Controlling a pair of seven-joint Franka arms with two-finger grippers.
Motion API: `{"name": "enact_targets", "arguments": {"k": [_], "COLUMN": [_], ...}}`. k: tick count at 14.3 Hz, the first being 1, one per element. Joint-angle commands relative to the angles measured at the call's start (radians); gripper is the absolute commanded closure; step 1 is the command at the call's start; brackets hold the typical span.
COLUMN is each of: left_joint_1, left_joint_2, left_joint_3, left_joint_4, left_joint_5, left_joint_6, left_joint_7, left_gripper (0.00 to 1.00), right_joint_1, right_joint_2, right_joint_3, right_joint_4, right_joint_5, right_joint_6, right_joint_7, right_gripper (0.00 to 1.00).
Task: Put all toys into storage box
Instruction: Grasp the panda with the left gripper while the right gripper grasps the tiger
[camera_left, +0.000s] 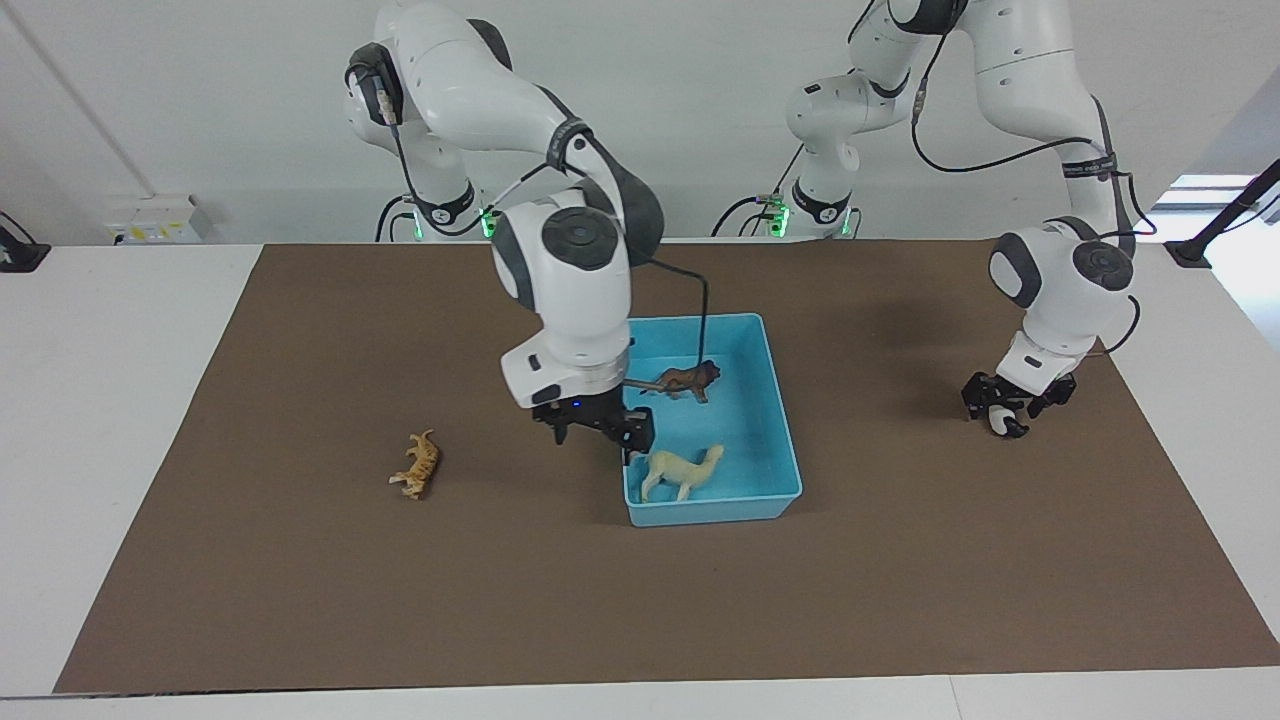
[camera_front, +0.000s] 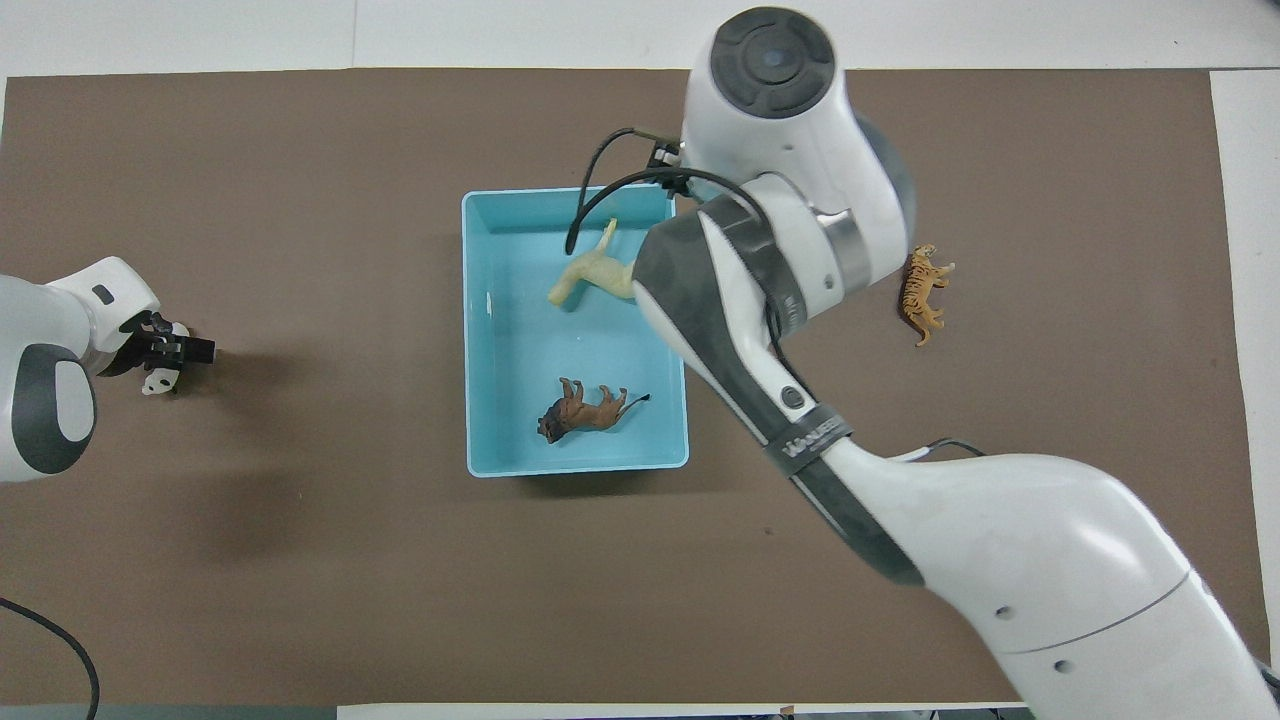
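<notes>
The box (camera_left: 775, 420) is sitting in the middle of the brown mat (camera_left: 300, 600), and two toys are already lying inside it. The lion (camera_left: 690, 380) is lying on its side in the part of the box nearer the robots. The horse (camera_left: 682, 471) is lying on its side in the part farther from them, close to the wall on the right arm's side.

The right gripper (camera_left: 596, 432) is hanging well above that same wall of the box, just beside the horse. Its fingers are looking spread, with nothing between them. In the overhead view the right arm's wrist is covering the gripper and part of the horse (camera_front: 590, 275).

The tiger (camera_left: 418, 465) is lying on the mat, well apart from the box, toward the right arm's end of the table. Nothing is touching it.

Over at the left arm's end, the left gripper (camera_left: 1008, 412) is down at the mat with the panda (camera_left: 1003, 423) right between its fingers. They are sitting on either side of the panda, though whether they are pinching it I cannot tell. The overhead view is showing the same thing, the panda (camera_front: 158, 381) tucked under the left gripper (camera_front: 172, 352), well apart from the box (camera_front: 478, 330).
</notes>
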Motion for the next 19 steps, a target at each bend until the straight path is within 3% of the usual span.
{"name": "enact_targets", "arguments": {"k": [1, 2, 3, 6, 8, 12, 16, 19], "left_joint_1": [0.018, 0.018, 0.017, -0.003, -0.067, -0.317, -0.508, -0.611], "left_joint_2": [-0.005, -0.005, -0.005, 0.021, 0.026, 0.012, 0.024, 0.014], "left_joint_3": [-0.007, -0.007, -0.007, -0.01, -0.016, -0.021, -0.021, -0.022], "left_joint_4": [-0.028, -0.023, -0.016, 0.143, 0.274, 0.455, 0.511, 0.433], "left_joint_5": [0.02, 0.02, 0.02, 0.019, -0.001, -0.138, -0.205, -0.214], "left_joint_6": [0.036, 0.032, 0.015, -0.166, -0.331, -0.571, -0.57, -0.457], "left_joint_7": [-0.013, -0.019, -0.022, -0.114, -0.23, -0.647, -0.969, -1.034], "left_gripper": [0.37, 0.8, 1.0, 1.0, 1.0, 1.0, 1.0, 1.0], "right_joint_1": [-0.106, -0.138, -0.164, -0.248, -0.276, -0.325, -0.324, -0.325], "right_joint_2": [-0.037, -0.057, -0.091, -0.215, -0.253, -0.287, -0.298, -0.292], "right_joint_3": [0.018, 0.019, 0.022, 0.019, 0.019, 0.019, 0.019, 0.019], "right_joint_4": [-0.055, -0.098, -0.179, -0.493, -0.618, -0.772, -0.858, -0.859], "right_joint_5": [0.008, 0.011, 0.022, 0.096, 0.097, 0.097, 0.099, 0.099], "right_joint_6": [-0.004, -0.002, 0.007, 0.149, 0.258, 0.406, 0.495, 0.518], "right_joint_7": [-0.153, -0.161, -0.159, -0.185, -0.271, -0.339, -0.329, -0.334], "right_gripper": [0.0, 0.0, 0.0, 0.0, 0.0, 0.0, 0.0, 0.0]}}
